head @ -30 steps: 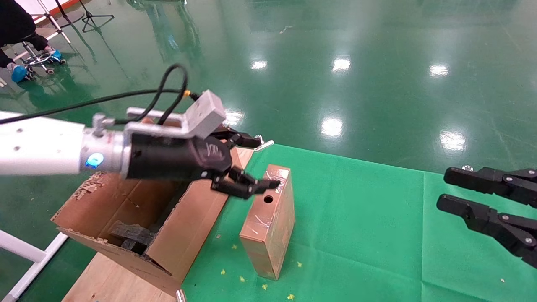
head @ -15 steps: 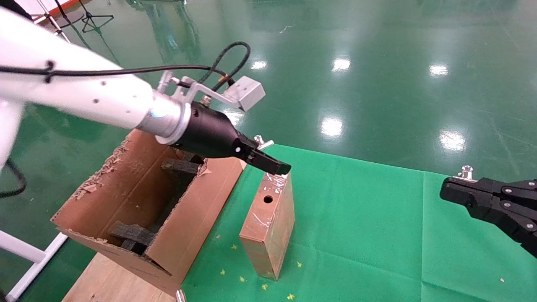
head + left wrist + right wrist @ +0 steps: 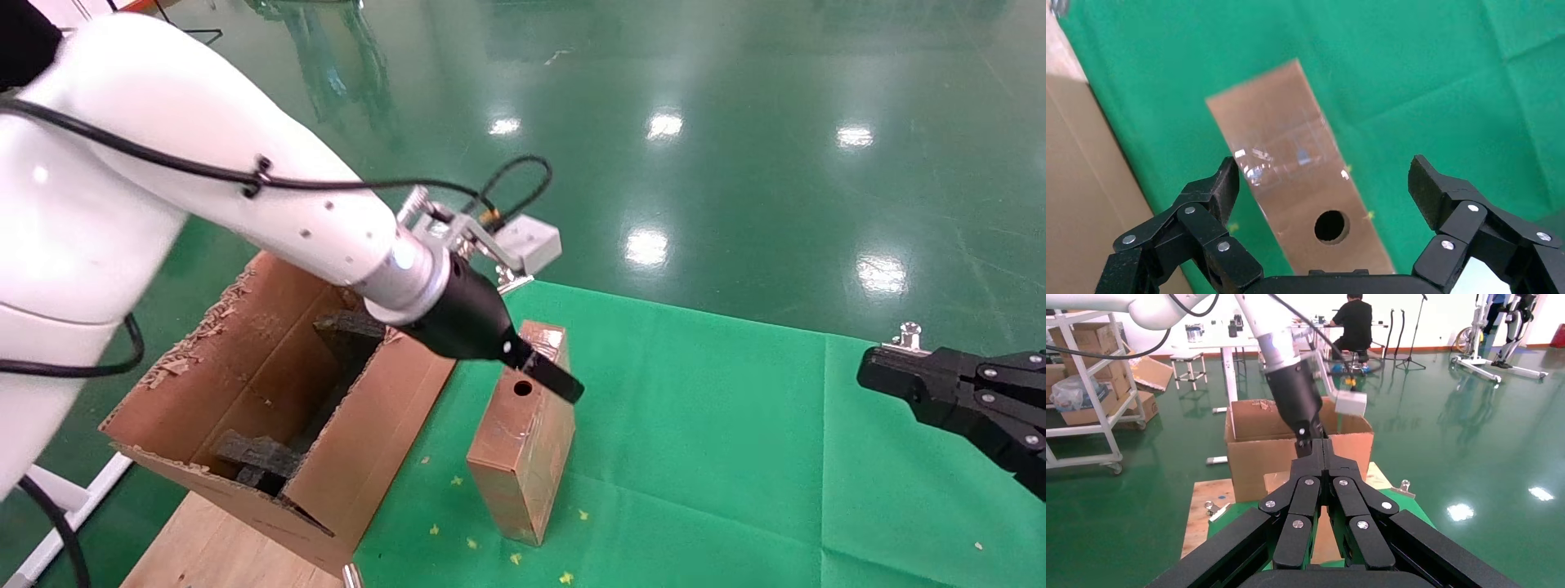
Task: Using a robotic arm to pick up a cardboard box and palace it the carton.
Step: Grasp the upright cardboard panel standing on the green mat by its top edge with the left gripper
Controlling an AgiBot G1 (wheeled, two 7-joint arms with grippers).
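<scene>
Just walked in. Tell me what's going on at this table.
The robot's left gripper is poised over the small tape-wrapped cardboard box, which stands on the green cloth. Its fingers are spread wide on either side of the box's narrow face with the round hole, not touching it, so nothing is gripped yet. The large torn-flapped carton with black foam blocks inside sits open right beside the box. The right gripper is shut and parked off to the right, above the cloth.
</scene>
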